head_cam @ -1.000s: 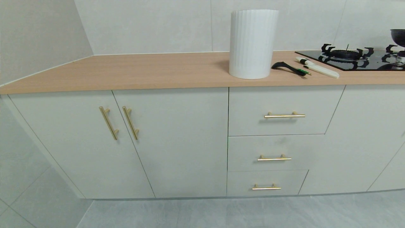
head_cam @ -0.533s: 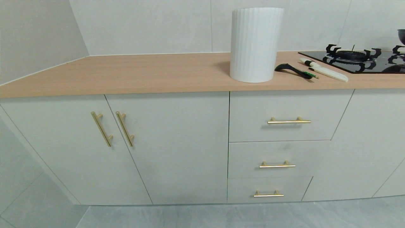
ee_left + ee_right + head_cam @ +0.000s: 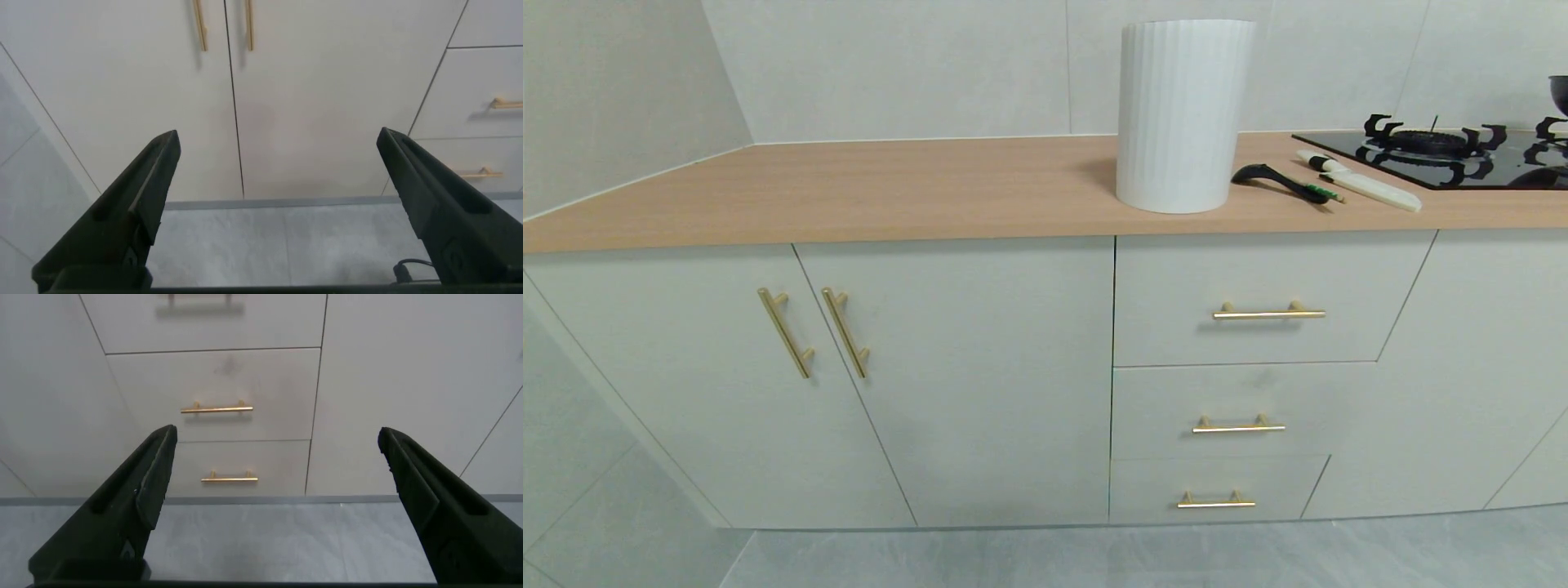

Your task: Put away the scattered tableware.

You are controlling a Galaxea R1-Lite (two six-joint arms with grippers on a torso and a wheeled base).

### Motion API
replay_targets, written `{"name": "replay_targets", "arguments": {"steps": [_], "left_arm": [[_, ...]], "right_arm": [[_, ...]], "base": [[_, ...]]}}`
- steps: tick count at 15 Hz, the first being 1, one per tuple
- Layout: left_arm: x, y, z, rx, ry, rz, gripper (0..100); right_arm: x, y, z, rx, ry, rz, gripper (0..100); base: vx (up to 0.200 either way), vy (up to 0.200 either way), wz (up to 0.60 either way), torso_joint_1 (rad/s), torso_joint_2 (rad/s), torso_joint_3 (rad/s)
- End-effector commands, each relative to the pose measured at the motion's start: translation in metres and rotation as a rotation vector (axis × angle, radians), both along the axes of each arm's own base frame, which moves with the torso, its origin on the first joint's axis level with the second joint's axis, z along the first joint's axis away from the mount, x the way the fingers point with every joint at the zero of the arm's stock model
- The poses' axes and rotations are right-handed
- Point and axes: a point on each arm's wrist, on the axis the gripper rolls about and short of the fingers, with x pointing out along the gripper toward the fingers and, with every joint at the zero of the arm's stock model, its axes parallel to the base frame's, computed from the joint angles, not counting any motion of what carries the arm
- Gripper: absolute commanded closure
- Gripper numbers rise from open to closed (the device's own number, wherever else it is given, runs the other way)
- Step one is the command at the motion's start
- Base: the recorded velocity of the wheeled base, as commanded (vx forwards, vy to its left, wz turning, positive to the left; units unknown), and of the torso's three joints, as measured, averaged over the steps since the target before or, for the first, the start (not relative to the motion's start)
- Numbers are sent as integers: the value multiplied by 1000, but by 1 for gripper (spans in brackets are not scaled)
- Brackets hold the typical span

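Observation:
On the wooden counter stands a tall white ribbed holder. Just to its right lie a black-handled utensil with a green tip and a white-bladed knife, side by side near the hob. My left gripper is open, held low and facing the double cupboard doors. My right gripper is open too, held low in front of the lower drawers. Nothing sits between either pair of fingers.
A black gas hob with pan supports fills the counter's right end. Below the counter are two cupboard doors with gold handles and a stack of three drawers. Grey tiled floor runs along the cabinet front.
Between one second and half a second ago the head camera shifted, so the whole scene slid slightly. Since then nothing has moved.

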Motion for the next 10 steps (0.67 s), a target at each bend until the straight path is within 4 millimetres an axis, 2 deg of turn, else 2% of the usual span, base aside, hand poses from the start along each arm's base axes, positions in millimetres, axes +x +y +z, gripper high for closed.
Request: {"name": "replay_targets", "arguments": {"steps": [1, 2, 3, 6, 10], "left_arm": [[0, 0, 0, 0, 1, 0, 0], [0, 0, 0, 0, 1, 0, 0], [0, 0, 0, 0, 1, 0, 0], [0, 0, 0, 0, 1, 0, 0], [0, 0, 0, 0, 1, 0, 0]], "right_arm": [[0, 0, 0, -10, -1, -7, 0], [-1, 0, 7, -15, -42, -8, 0], [-6, 0, 23, -4, -119, 0, 0], [-4, 1, 23, 1, -16, 62, 0], [33, 3, 62, 7, 240, 132, 0]], "base": [[0, 0, 0, 0, 0, 0], [0, 0, 0, 0, 0, 0], [0, 0, 0, 0, 0, 0], [0, 0, 0, 0, 0, 0], [0, 0, 0, 0, 0, 0]]}}
